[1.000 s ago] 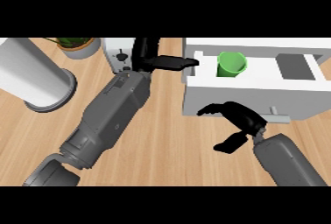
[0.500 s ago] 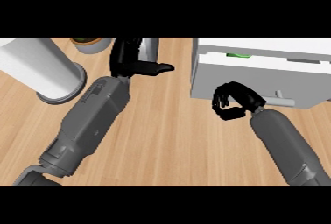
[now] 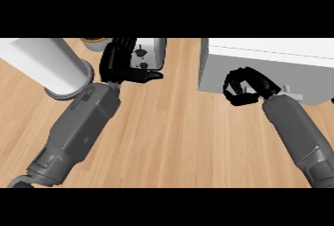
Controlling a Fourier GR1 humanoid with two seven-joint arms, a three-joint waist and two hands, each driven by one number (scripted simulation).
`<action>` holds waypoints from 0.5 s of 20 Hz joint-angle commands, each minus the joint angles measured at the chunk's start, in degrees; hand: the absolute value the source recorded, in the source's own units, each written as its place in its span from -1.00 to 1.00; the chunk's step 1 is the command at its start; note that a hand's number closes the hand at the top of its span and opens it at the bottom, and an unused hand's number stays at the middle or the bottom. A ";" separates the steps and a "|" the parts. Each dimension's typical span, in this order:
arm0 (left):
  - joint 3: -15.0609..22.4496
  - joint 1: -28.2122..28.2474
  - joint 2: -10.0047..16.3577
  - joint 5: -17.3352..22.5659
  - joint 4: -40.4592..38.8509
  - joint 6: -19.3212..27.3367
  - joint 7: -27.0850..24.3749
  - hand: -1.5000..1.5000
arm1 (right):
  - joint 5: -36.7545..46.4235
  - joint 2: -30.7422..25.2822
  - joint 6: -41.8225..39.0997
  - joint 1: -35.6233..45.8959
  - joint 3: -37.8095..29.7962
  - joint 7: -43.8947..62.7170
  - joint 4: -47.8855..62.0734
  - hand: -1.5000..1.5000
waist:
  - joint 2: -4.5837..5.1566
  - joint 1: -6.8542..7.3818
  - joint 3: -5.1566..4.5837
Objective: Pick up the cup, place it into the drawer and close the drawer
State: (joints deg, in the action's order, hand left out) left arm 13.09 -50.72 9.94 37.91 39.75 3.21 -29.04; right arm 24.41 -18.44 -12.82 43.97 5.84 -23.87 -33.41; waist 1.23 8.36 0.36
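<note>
View steeply down onto a light wooden surface (image 3: 176,132). A white drawer unit (image 3: 280,66) sits at the upper right, and every place below is given from it. Its grey front face shows no open gap, so the drawer looks shut. The cup is not visible anywhere in this view, and it cannot be told whether it is inside the unit. The right robot hand (image 3: 243,86) is in front of the unit's front face, near its left corner. Its black fingers (image 3: 233,88) are curled tightly inward with nothing seen inside them. Its grey forearm (image 3: 300,132) runs from the unit toward the lower right edge. A small pale knob (image 3: 294,95) sticks out at the unit's lower edge, just beside that wrist. Left of the unit, across a strip of bare wood, stands a silver toaster (image 3: 149,53). The left robot hand (image 3: 120,62) overlaps it, fingers straight and thumb (image 3: 149,76) spread toward the unit, holding nothing. Its forearm (image 3: 81,128) slants away to the lower left. Further left of the unit lies a large white cylinder (image 3: 46,64), with a brown object (image 3: 94,40) partly seen at the top edge.
</note>
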 commanded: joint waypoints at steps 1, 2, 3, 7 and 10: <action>0.05 0.46 1.35 0.26 1.73 -1.66 0.78 -1.00 | -1.05 -4.24 4.28 8.87 -5.56 4.09 4.62 1.00 | 1.30 2.75 -0.05; -0.33 0.21 1.87 0.51 2.12 -1.89 0.92 -1.00 | -1.45 -5.90 2.47 9.29 -5.86 3.88 4.47 1.00 | 1.17 2.42 -0.09; 0.25 1.94 0.86 0.15 1.48 -1.79 0.03 -1.00 | -1.69 -6.39 1.97 9.31 -5.94 3.32 4.05 1.00 | 1.54 2.21 -0.11; 0.73 2.54 1.52 0.33 2.46 -3.47 1.11 -1.00 | -3.68 -7.28 -0.02 9.69 -7.23 3.91 2.33 1.00 | 1.56 3.46 -0.15; 0.94 2.66 1.05 0.53 3.20 -3.72 1.52 -1.00 | -4.32 -8.69 -1.85 9.29 -7.42 4.02 1.07 1.00 | 1.46 3.69 -0.18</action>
State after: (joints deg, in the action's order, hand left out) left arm 13.67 -48.84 11.06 38.31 42.29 0.43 -27.80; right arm 19.54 -20.73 -21.60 42.97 3.63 -24.33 -34.88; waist 1.56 9.85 0.69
